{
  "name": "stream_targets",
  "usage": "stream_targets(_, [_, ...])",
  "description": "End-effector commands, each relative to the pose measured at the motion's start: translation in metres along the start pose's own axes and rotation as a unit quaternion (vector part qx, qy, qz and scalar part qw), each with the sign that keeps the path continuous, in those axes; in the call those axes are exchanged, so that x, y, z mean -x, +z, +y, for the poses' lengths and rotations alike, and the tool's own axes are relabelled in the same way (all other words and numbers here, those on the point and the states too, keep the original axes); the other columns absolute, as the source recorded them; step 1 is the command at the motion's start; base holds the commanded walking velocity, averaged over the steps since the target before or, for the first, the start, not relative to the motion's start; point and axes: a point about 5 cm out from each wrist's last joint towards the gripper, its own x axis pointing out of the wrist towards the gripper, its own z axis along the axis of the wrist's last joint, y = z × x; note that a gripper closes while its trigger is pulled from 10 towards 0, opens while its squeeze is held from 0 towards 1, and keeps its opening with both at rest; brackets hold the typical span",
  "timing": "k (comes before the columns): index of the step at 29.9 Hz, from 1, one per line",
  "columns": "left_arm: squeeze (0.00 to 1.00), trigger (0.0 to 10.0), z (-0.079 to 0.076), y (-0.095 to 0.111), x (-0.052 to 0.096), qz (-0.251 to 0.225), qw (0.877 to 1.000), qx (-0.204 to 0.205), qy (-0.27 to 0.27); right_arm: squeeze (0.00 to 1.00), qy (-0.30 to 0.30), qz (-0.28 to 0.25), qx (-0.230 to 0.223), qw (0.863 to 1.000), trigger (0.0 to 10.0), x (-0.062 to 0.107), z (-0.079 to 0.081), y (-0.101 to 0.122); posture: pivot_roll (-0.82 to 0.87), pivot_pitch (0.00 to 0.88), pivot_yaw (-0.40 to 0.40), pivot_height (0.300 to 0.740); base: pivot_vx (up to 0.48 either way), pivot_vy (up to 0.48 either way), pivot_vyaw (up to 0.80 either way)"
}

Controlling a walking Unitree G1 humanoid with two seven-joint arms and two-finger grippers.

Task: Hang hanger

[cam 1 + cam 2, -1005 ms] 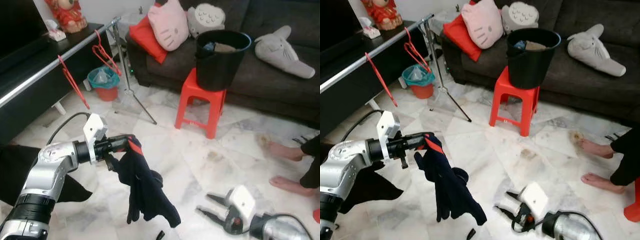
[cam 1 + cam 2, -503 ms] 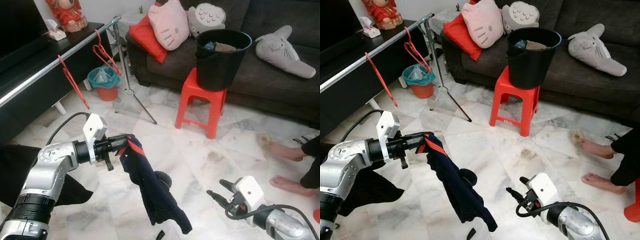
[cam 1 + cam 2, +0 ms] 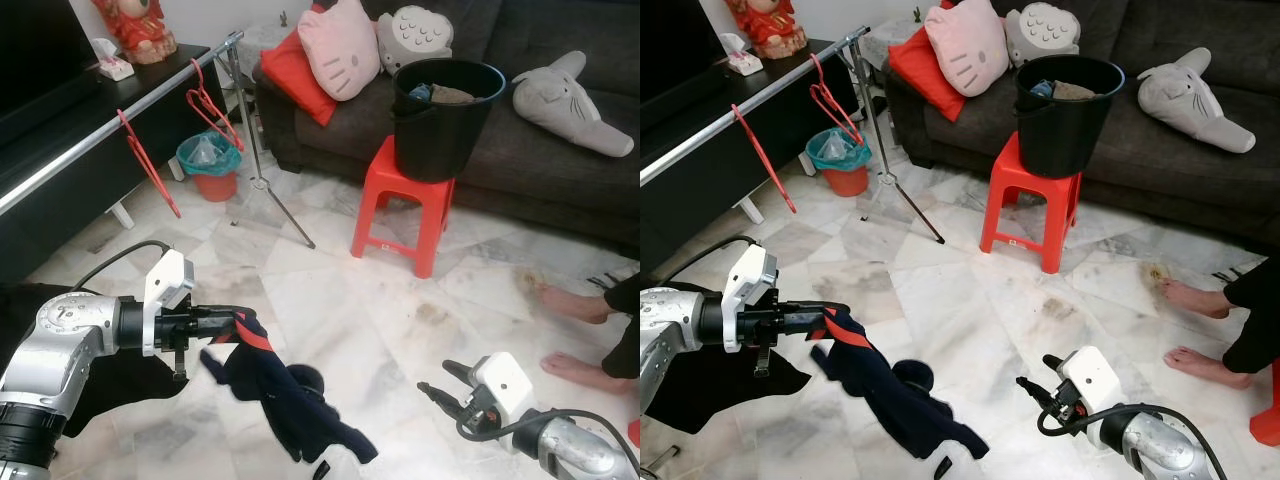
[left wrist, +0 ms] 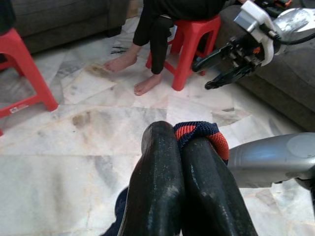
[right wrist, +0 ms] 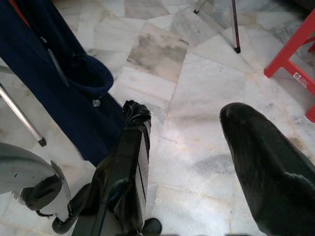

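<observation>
A dark navy garment (image 3: 285,395) with a red collar trim (image 4: 204,133) hangs from my left gripper (image 3: 235,322), which is shut on the collar; its lower end hangs free above the marble floor. Two red hangers (image 3: 150,165) (image 3: 210,105) hang on the silver rail (image 3: 100,132) at the far left, well beyond my left arm. My right gripper (image 3: 435,377) hovers low over the floor at the lower right, open and holding nothing. The right wrist view looks past its fingers (image 5: 133,147) at the navy garment (image 5: 59,83).
A black bucket (image 3: 443,110) stands on a red stool (image 3: 400,195) before the dark sofa (image 3: 560,150). The rail's stand legs (image 3: 280,205) and a teal-lined bin (image 3: 205,160) sit to the left of it. A person's bare feet (image 3: 580,305) rest at the right. Black cloth (image 3: 130,365) lies under my left arm.
My left arm has drawn back to the left, and the garment's lower end hangs above the floor. The right gripper shifted a little and stays open.
</observation>
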Motion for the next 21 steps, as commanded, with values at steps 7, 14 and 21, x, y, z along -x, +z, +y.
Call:
stream_targets(7, [0.0, 10.0, -0.005, 0.013, 0.004, -0.011, 1.0, -0.016, -0.021, 0.0, 0.072, -0.017, 0.005, 0.997, 10.0, 0.001, 0.015, 0.011, -0.05, 0.073, 0.072, 0.74, 0.0, 0.0, 0.0])
stream_targets(14, [0.0, 10.0, -0.002, 0.02, -0.001, -0.029, 0.999, -0.021, -0.012, 0.0, 0.151, -0.044, 0.014, 0.987, 10.0, 0.0, 0.04, 0.029, -0.05, 0.072, 0.076, 0.74, 0.0, 0.0, 0.0])
stream_targets(21, [0.0, 10.0, -0.003, 0.02, -0.007, -0.033, 0.999, -0.02, -0.017, 0.0, 0.189, -0.065, 0.027, 0.979, 10.0, -0.001, 0.056, 0.046, -0.05, 0.07, 0.078, 0.74, 0.0, 0.0, 0.0])
